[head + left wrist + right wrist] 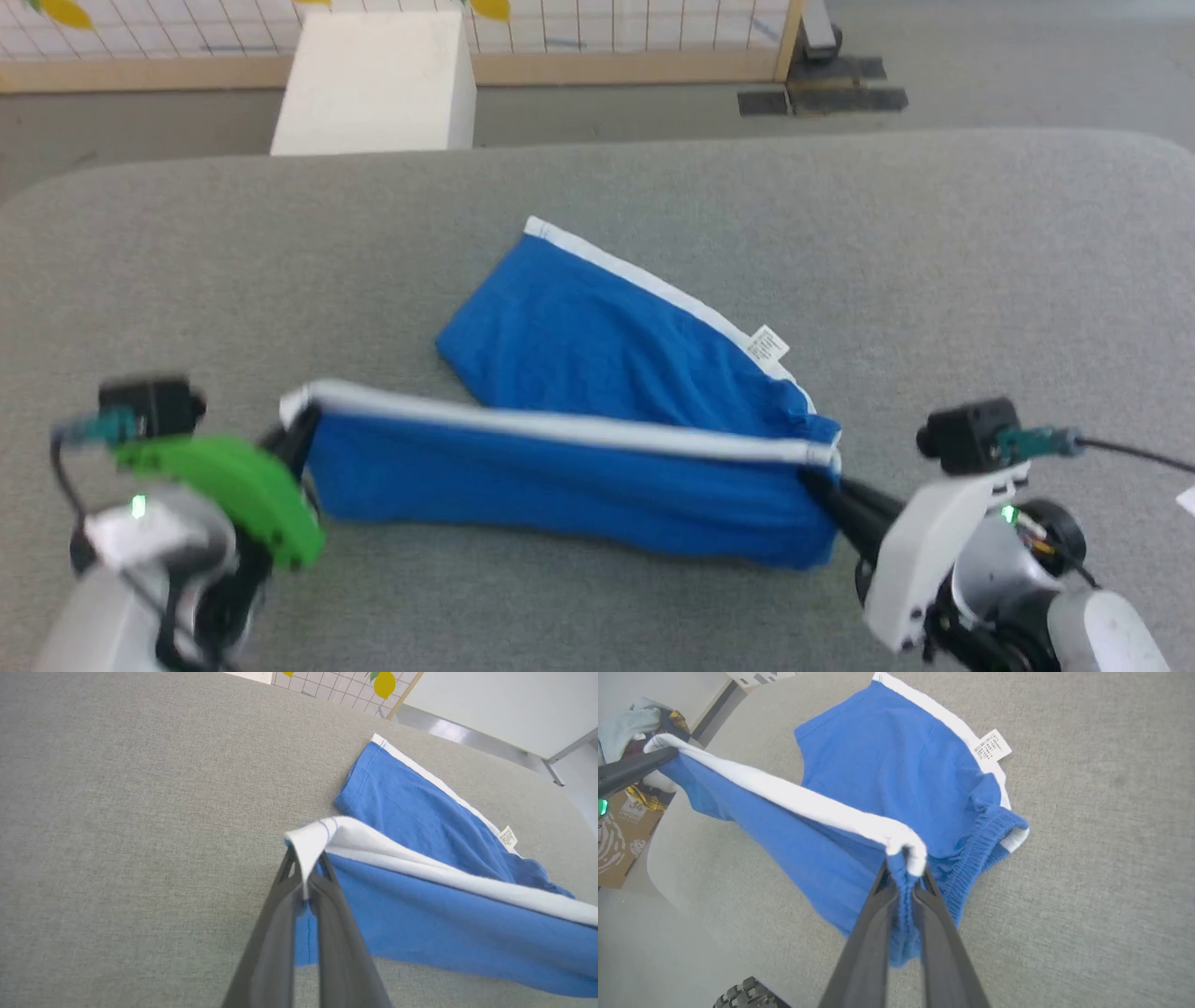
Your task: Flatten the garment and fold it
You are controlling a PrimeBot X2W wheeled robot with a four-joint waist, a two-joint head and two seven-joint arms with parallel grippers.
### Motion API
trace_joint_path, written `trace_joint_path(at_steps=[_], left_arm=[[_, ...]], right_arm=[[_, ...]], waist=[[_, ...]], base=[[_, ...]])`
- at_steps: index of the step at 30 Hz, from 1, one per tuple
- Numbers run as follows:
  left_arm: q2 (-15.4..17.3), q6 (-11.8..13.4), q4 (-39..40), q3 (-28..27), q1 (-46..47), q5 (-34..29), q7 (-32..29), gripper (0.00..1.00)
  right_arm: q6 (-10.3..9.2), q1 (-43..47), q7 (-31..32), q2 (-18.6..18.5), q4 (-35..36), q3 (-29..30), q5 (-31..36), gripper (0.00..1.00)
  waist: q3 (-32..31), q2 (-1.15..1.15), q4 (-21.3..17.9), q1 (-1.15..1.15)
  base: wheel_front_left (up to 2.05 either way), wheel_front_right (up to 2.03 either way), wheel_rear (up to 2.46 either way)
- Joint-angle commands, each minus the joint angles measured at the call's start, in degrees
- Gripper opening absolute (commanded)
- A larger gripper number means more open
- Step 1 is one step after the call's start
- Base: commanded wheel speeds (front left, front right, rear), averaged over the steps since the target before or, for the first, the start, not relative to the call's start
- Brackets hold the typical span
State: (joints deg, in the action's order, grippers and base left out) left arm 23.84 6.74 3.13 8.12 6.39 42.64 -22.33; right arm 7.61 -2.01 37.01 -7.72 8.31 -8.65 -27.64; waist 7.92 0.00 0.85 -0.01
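The garment (579,373) is royal-blue cloth with white bands, half lying on the grey table (934,261). Its near white-banded edge is lifted and stretched taut between my two grippers. My left gripper (301,431) is shut on the band's left corner, which the left wrist view shows pinched between the dark fingers (322,877). My right gripper (814,478) is shut on the right corner, where the right wrist view shows bunched cloth (906,854) between its fingers. A small white label (767,345) sticks out at the far white edge. The far half of the garment (896,760) rests flat on the table.
A white box (378,84) stands beyond the table's far edge before a gridded fence (607,28). In the right wrist view a cardboard box (621,830) with clothes sits on the floor off the table's rounded corner.
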Motion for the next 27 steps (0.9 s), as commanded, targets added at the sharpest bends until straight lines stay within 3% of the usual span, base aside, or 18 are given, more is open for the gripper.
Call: trace_joint_path(at_steps=[1,6,12,27], left_arm=[[1.0,-0.7,-1.7,0.2,3.6,-0.9,-0.5,0.00],[1.1,-4.8,-9.4,3.6,17.1,-2.6,-1.9,0.00],[0.3,-8.6,-17.8,7.1,29.6,-5.2,-2.3,0.00],[0.1,-11.6,-30.7,11.4,44.6,-8.5,-3.6,0.00]], right_arm=[[-0.12,-1.5,-0.5,0.9,-0.5,1.5,1.6,0.00],[-0.12,-6.1,-1.6,4.2,-1.8,3.8,5.6,0.00],[-0.12,-10.4,-4.8,4.8,-3.2,4.7,5.5,0.00],[-0.12,-15.4,-9.5,4.8,-8.4,1.9,3.6,0.00]], waist=[[3.4,0.00,-1.5,0.01],[9.5,0.00,-3.2,0.01],[15.3,0.00,-5.6,0.01],[22.6,0.00,-10.3,0.01]], base=[[0.00,0.00,0.00],[0.00,0.00,0.00],[0.00,0.00,0.00],[0.00,0.00,0.00]])
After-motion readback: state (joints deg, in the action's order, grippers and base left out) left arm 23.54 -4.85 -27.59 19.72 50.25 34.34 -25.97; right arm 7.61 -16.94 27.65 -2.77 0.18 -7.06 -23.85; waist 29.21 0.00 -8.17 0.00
